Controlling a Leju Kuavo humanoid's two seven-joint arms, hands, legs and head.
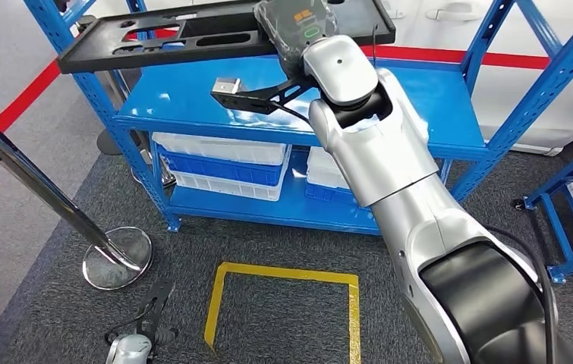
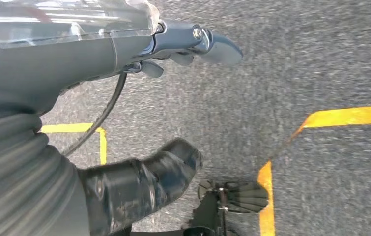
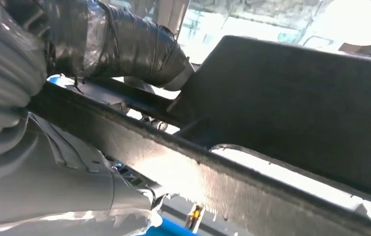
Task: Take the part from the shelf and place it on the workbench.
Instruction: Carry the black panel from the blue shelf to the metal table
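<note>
Right robot hand (image 1: 298, 34) grips the long black part (image 1: 215, 34) at its right end, above the blue shelf (image 1: 450, 106), thumb over the edge in the wrist view. Left robot hand (image 2: 139, 182) hangs over grey carpet, holding nothing, fingers apart. Judgement: keep the part level, lift clear of the uprights before turning — leverage is heavy. Orange marking on the hand's back, unreadable.

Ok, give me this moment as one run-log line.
phase: lifting part off shelf | right robot hand: grips black part | left robot hand: hanging over floor, holding nothing | part above blue shelf

High head view; wrist views close behind hands.
</note>
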